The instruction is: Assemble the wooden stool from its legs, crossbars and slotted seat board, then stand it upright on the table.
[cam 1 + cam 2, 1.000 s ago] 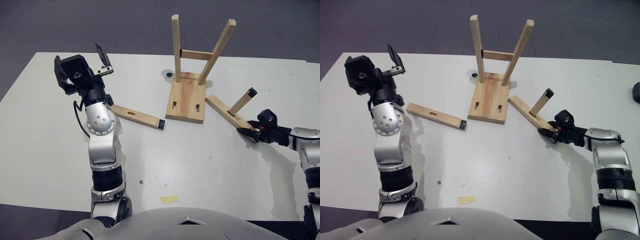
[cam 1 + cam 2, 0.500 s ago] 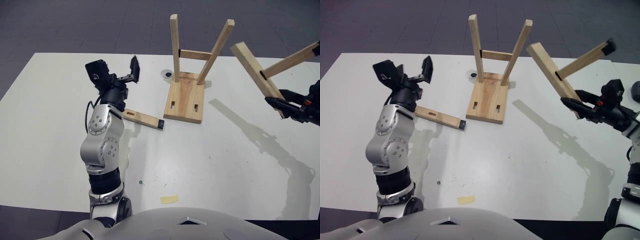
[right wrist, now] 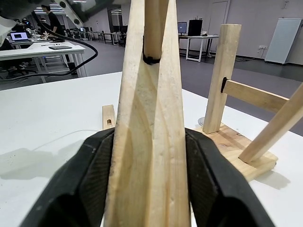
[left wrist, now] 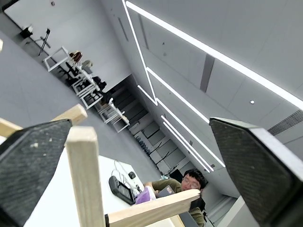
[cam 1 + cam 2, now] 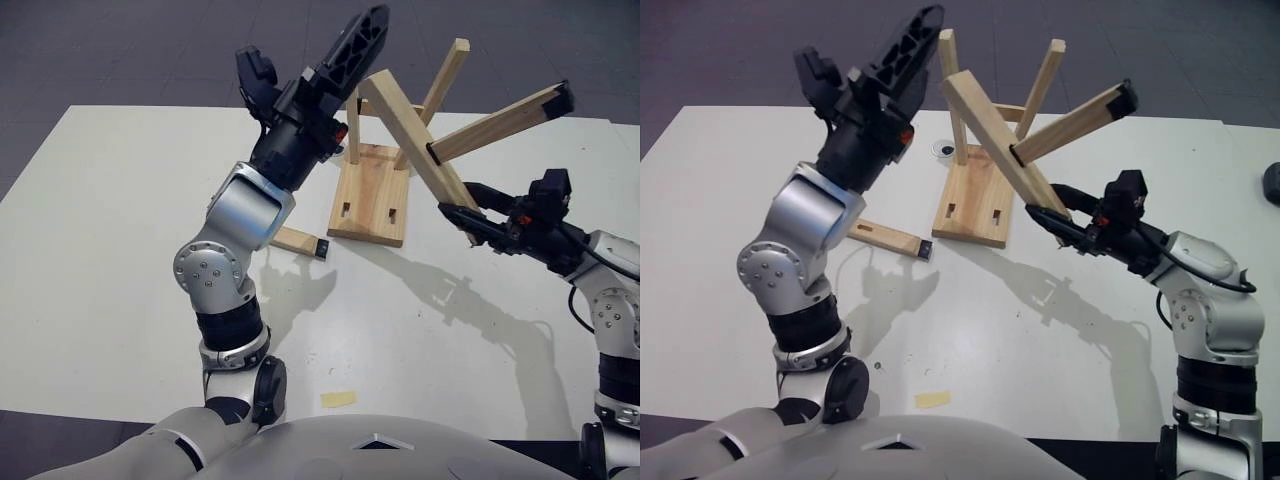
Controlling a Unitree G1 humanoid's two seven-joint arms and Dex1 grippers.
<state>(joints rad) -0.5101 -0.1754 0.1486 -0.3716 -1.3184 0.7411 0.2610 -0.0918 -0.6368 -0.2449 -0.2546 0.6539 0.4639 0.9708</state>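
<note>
Seat board [image 5: 370, 195] lies upside down on the table [image 5: 120, 200], two legs and a crossbar fitted. My right pincer [image 5: 455, 213] clamps the third leg [image 5: 415, 140] aloft. Left pincer [image 4: 139, 142] gapes wide by its upper end, gripping nothing. Fourth leg [image 5: 298, 241] lies loose. Roughly half done, I judge.

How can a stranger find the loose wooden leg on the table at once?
On the white table, find the seat board with two legs standing up from it. Left of it lies the loose leg, black cap toward the board. It alone lies flat; the other free piece is up in the right gripper.
</note>
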